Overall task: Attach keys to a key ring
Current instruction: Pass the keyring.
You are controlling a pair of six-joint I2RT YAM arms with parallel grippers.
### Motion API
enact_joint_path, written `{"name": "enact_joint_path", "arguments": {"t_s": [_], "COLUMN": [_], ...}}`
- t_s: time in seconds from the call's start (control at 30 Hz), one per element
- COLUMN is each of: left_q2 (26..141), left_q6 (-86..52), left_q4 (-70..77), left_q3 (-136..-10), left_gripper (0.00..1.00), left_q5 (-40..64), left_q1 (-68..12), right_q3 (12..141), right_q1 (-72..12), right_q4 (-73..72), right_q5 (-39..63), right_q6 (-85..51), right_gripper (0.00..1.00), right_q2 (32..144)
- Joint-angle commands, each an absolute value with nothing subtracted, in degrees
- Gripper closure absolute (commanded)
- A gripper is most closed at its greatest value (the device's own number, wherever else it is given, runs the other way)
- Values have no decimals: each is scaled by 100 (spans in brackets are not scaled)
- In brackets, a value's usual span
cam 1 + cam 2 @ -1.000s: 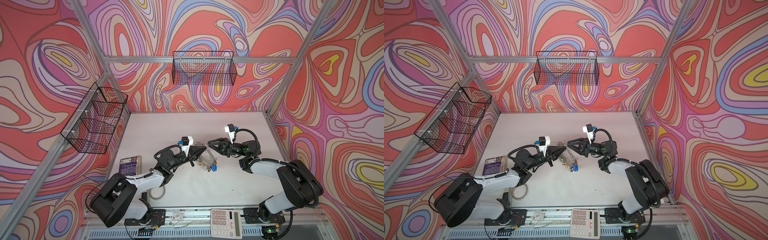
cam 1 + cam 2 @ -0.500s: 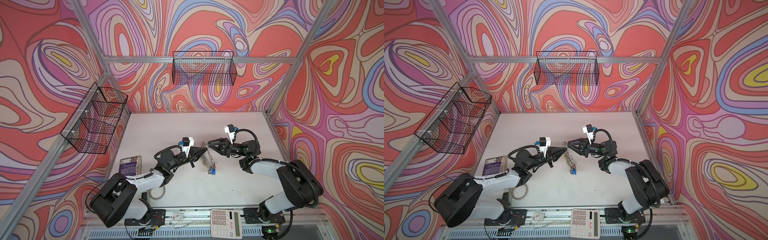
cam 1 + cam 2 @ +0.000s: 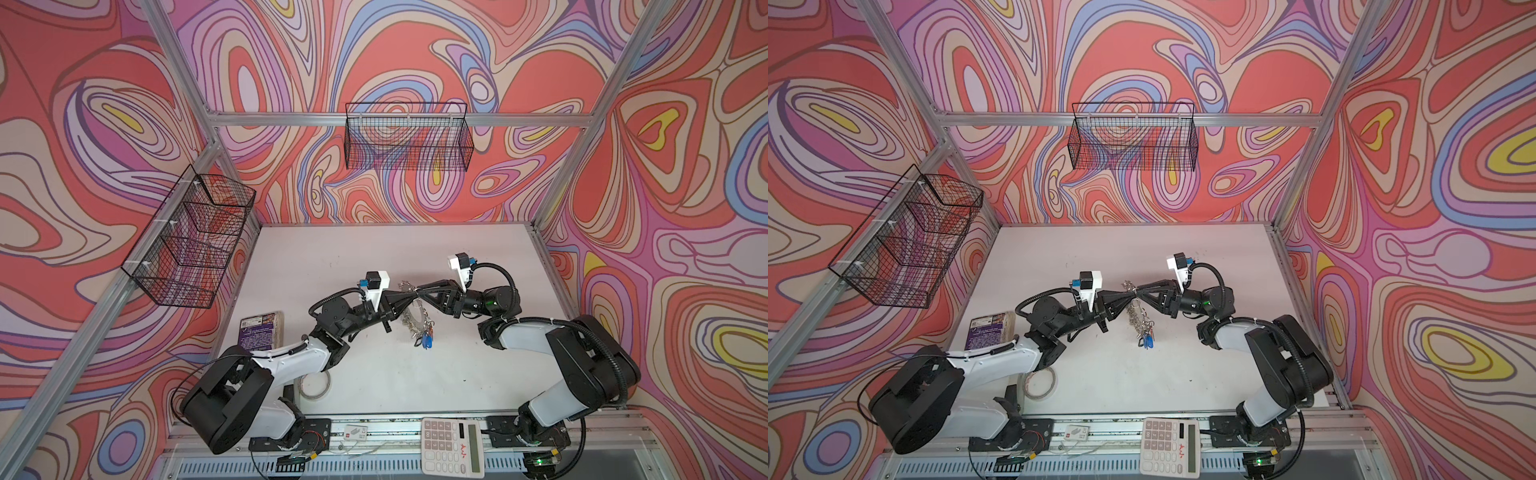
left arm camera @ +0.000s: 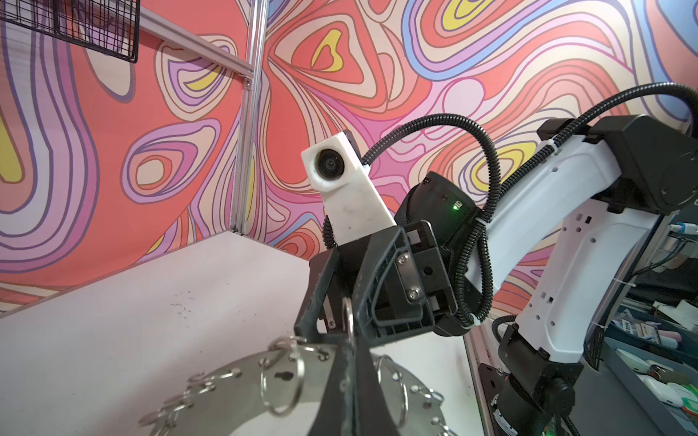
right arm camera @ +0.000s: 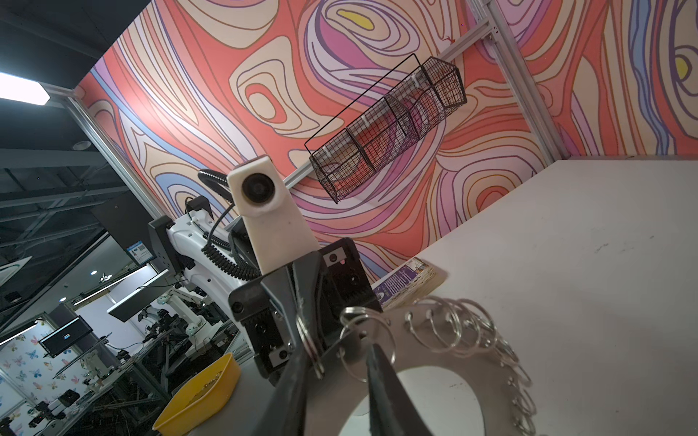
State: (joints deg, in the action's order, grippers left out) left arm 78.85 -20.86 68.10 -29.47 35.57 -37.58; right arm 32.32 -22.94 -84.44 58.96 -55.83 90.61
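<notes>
- Swung upright, the large flat silver metal key ring [image 3: 411, 322] hangs edge-on between both arms, blue-tagged silver keys [image 3: 424, 340] dangling beneath.
- Left claw [image 3: 412, 296] clamps its rim; right claw [image 3: 419, 295], slightly apart, straddles the rim right beside it.

Robotics lab, enclosed test cell. White tabletop [image 3: 374, 257] boxed by aluminium framing [image 3: 282, 119] and swirl-printed wall panels [image 3: 415, 54], with black wire baskets [image 3: 409, 141] hung off the frame. Two robot arms [image 3: 291, 365] bolted to a rail [image 3: 395, 424] at the near edge. Right wrist view, beyond the cell: dark ceiling [image 5: 45, 45], strip light [image 5: 22, 92], monitors [image 5: 66, 336], more arms [image 5: 185, 298] on benches, yellow bin [image 5: 200, 392]. Left wrist view: cluttered storage shelves [image 4: 661, 339].
</notes>
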Motion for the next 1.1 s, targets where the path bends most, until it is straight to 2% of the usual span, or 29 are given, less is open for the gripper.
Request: {"name": "enact_joint_path", "arguments": {"t_s": [0.0, 0.2, 0.37, 0.57, 0.83, 1.07], "left_q2": [7927, 8045, 8117, 8134, 7837, 7444], "left_q6": [-2153, -2159, -2151, -2127, -1989, -1650], "left_q4": [7540, 7534, 7541, 7533, 6830, 5795], "left_q3": [-3199, -3182, -3182, -3156, -3015, -3015], "left_gripper": [100, 100, 100, 100, 99, 92], "left_q5": [3637, 3647, 3612, 3515, 3674, 3792], "left_q1": [-3795, -3801, -3806, -3797, -3605, -3554], "right_q3": [3182, 3212, 3183, 3053, 3098, 3050], "right_q1": [-2279, -2283, -2287, -2302, -2311, -2324], "right_q4": [-8872, -9096, -9159, -8927, -6099, -5946], "right_q5": [5911, 5933, 5942, 5809, 5196, 5063], "right_q6": [-5791, -5940, -5967, -5774, -3773, -3649], "right_gripper": [78, 88, 100, 100, 100, 100], "right_q2": [9184, 9281, 9301, 9177, 8020, 7812]}}
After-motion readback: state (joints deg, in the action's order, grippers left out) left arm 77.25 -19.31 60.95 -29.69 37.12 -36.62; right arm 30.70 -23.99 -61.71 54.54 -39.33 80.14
